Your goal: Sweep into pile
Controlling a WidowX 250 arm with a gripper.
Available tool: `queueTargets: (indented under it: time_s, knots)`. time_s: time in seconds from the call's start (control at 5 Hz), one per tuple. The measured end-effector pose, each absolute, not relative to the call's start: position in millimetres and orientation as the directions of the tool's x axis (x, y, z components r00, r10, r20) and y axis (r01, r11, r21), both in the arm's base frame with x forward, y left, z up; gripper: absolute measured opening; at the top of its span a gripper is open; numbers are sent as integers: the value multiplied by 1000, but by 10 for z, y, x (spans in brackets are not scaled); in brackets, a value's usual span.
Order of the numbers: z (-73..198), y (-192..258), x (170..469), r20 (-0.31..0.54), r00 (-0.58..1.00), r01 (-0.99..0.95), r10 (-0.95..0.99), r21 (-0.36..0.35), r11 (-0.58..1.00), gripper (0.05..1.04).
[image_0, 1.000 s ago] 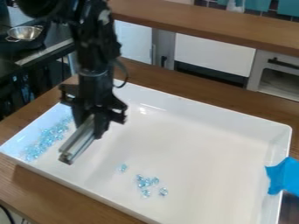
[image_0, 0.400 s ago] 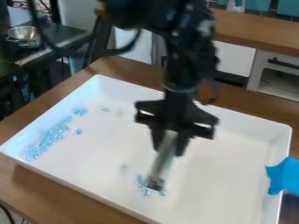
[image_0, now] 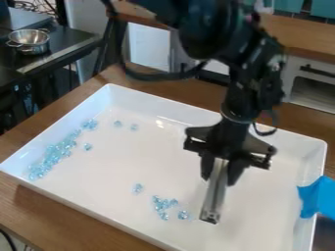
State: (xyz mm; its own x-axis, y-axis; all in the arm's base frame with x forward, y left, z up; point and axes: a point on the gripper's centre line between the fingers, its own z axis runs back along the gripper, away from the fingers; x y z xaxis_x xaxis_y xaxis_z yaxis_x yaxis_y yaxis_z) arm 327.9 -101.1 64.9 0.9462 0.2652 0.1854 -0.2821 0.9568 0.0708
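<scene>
We observe gripper (image_0: 219,177) clamped on grey bar (image_0: 214,198), over white tray (image_0: 124,166), beside small bead cluster (image_0: 165,203); longer bead pile (image_0: 52,154) along left wall.

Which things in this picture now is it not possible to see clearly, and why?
In the camera view:
- Exact count of the blue beads at the left: too small and crowded.
- Whether the tool under the gripper touches the tray: the slanted angle leaves it unclear.
- The tray's nearest corner: cut off by the bottom edge.
- The blue tape's outer end: cut off by the right edge.
</scene>
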Motion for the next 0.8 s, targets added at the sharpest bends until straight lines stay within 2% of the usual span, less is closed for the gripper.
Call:
queueTargets:
  time_s: [0.4, 0.6, 0.8]
  knots:
    - [324, -842, 3054, 190, 958, -243, 214, 145, 959, 387]
    - [300, -799, 3035, 229, 952, -237, 201, 144, 961, 387]
    - [296, -695, 3034, 227, 951, -248, 210, 152, 957, 387]
